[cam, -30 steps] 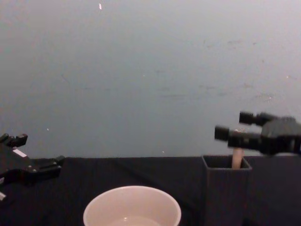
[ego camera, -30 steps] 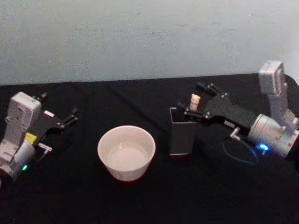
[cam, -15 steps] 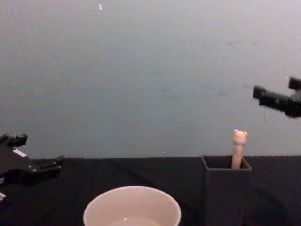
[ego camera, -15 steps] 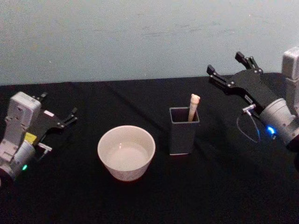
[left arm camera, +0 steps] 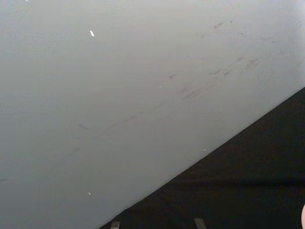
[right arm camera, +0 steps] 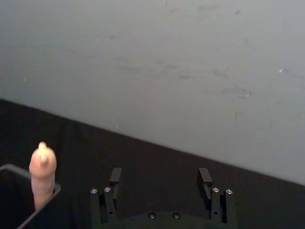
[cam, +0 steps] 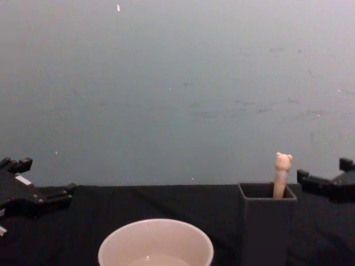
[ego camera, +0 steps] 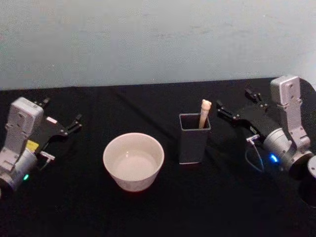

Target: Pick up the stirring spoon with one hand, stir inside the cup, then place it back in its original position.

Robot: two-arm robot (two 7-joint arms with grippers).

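The stirring spoon (ego camera: 205, 111) stands in the dark grey square holder (ego camera: 194, 143), its bear head (cam: 283, 161) sticking out above the rim. The handle also shows in the right wrist view (right arm camera: 43, 174). To the right of the holder, clear of the spoon, my right gripper (ego camera: 233, 99) (cam: 323, 170) (right arm camera: 160, 175) is open and holds nothing. The cream cup (ego camera: 133, 160) (cam: 155, 244) sits left of the holder. My left gripper (ego camera: 61, 109) (cam: 47, 176) rests open at the far left.
A black cloth (ego camera: 163, 212) covers the table, and a pale wall (ego camera: 148, 39) rises behind it. There is open cloth between the cup and the left gripper and in front of the holder.
My right gripper was around the spoon's handle at the holder. It drew away up and to the right, then came down beside the holder. The spoon stays in the holder. The left arm is still.
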